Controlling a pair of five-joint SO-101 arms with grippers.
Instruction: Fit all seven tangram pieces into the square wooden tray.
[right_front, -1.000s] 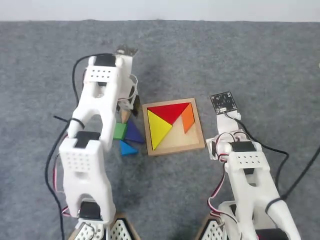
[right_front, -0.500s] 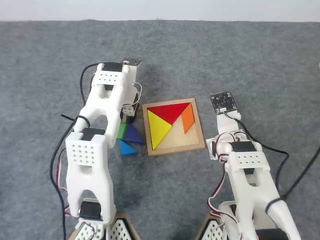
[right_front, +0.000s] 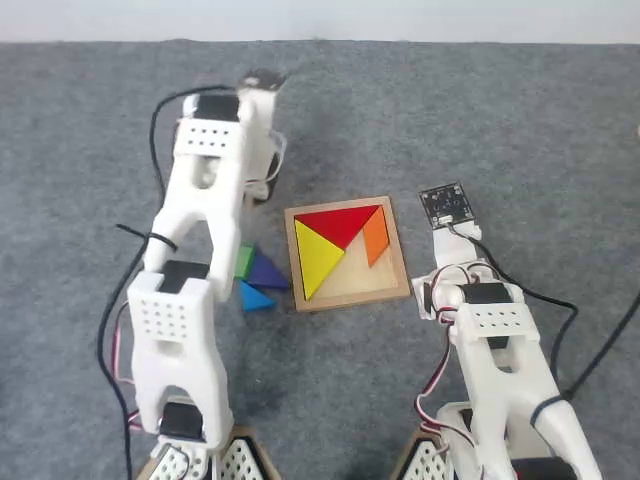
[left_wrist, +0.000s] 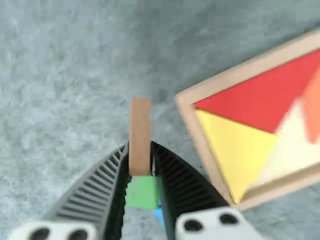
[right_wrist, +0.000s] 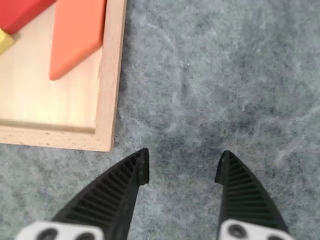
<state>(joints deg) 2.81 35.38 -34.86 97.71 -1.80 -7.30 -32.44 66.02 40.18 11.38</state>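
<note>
The square wooden tray (right_front: 350, 297) lies mid-table holding a red triangle (right_front: 338, 222), a yellow triangle (right_front: 316, 255) and an orange parallelogram (right_front: 376, 237). Left of it on the mat lie a green piece (right_front: 243, 262), a purple triangle (right_front: 268, 270) and a blue triangle (right_front: 256, 296). My left gripper (left_wrist: 140, 150) is shut on a tan wooden piece (left_wrist: 140, 125), held on edge above the mat beside the tray's corner (left_wrist: 187, 100). My right gripper (right_wrist: 182, 167) stands open over bare mat just off the tray's rim (right_wrist: 110, 85).
Grey felt mat (right_front: 520, 120) covers the whole table. The left arm (right_front: 205, 190) hangs over the space left of the tray and hides part of the loose pieces. Cables (right_front: 560, 300) trail beside the right arm.
The left arm has lifted and swung toward the far side of the table, carrying the tan piece up from beside the green one. The right arm has not moved.
</note>
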